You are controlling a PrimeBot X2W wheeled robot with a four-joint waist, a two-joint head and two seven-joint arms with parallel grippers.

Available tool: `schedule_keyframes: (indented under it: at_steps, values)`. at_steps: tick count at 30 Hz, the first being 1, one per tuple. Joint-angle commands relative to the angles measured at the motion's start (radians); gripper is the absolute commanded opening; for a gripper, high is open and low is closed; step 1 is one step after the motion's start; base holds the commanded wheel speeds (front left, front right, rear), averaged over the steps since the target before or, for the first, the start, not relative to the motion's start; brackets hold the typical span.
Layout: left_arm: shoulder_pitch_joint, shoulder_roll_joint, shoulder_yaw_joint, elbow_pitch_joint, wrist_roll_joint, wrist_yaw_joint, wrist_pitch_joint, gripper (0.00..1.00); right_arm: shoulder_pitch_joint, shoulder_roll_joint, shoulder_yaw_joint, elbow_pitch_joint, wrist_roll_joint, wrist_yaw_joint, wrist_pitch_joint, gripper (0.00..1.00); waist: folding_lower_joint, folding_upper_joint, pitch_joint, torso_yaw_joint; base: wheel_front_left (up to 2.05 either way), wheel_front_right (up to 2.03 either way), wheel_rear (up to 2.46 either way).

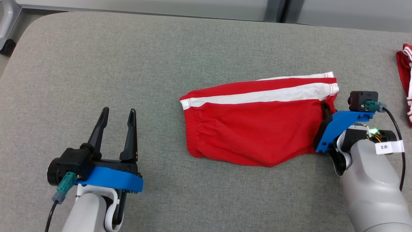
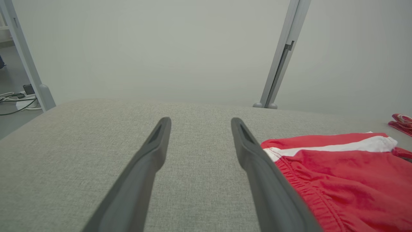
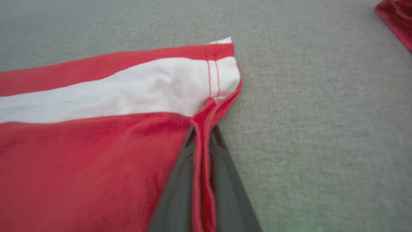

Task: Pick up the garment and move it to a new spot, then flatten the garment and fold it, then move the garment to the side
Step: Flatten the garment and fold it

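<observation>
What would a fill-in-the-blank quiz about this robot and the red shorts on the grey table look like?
1. The red shorts have a broad stripe coloured ____.
2. The right gripper is ____ on the shorts' edge.
3. The left gripper holds nothing; its jaws stand ____.
4. On the grey table, another red garment lies at the robot's far ____.
Missing words: white; shut; open; right.
</observation>
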Motion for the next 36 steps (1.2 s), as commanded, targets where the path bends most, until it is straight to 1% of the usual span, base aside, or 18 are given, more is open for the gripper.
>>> schedule_keyframes:
  at_steps: [1,5,10,16,21,25,31,33,36]
  values:
    - [0.004,-0.004,0.006,0.001,0.004,-0.004,-0.004,1.00,0.027,0.007,0.005,0.027,0.000,0.001,-0.004,0.00,0.0001,0.0000,-0.004,-0.005,0.00,0.00,0.00]
    - [0.015,-0.005,0.016,0.007,0.011,-0.009,-0.004,1.00,0.026,0.003,-0.021,-0.011,-0.015,0.000,-0.056,0.00,0.0001,0.0000,-0.023,-0.020,0.00,0.00,0.00]
    - [0.028,-0.008,0.022,0.015,0.019,-0.012,-0.004,1.00,0.060,-0.002,-0.089,-0.083,-0.042,0.000,-0.095,0.00,0.0001,0.0000,-0.057,-0.037,0.00,0.00,0.00]
    - [0.043,-0.007,0.029,0.019,0.019,-0.015,-0.004,1.00,0.123,-0.019,-0.145,-0.203,-0.078,0.000,-0.057,0.00,0.0001,0.0000,-0.094,-0.048,0.00,0.00,0.00]
    - [0.060,-0.013,0.030,0.025,0.017,-0.017,-0.004,1.00,0.170,-0.005,-0.129,-0.324,-0.078,0.000,-0.006,0.00,0.0001,0.0000,-0.126,-0.042,0.00,0.00,0.00]
    - [0.062,-0.019,0.023,0.031,0.013,-0.018,-0.004,1.00,0.198,0.004,-0.055,-0.412,-0.034,0.000,0.036,0.00,0.0001,0.0000,-0.145,-0.031,0.00,0.00,0.00]
    - [0.070,-0.019,0.008,0.037,0.009,-0.018,-0.004,1.00,0.234,0.004,0.192,-0.481,0.170,0.001,0.096,0.00,0.0001,0.0000,-0.162,-0.013,0.00,0.00,0.00]
    - [0.065,-0.020,-0.001,0.037,0.008,-0.018,-0.004,1.00,0.242,0.004,0.254,-0.493,0.206,0.001,0.109,0.00,0.0001,0.0000,-0.161,-0.002,0.00,0.00,0.00]
    - [0.058,-0.017,-0.011,0.033,0.000,-0.018,-0.004,1.00,0.238,0.003,0.313,-0.477,0.229,0.001,0.118,0.00,0.0001,0.0000,-0.154,0.015,0.00,0.00,0.00]
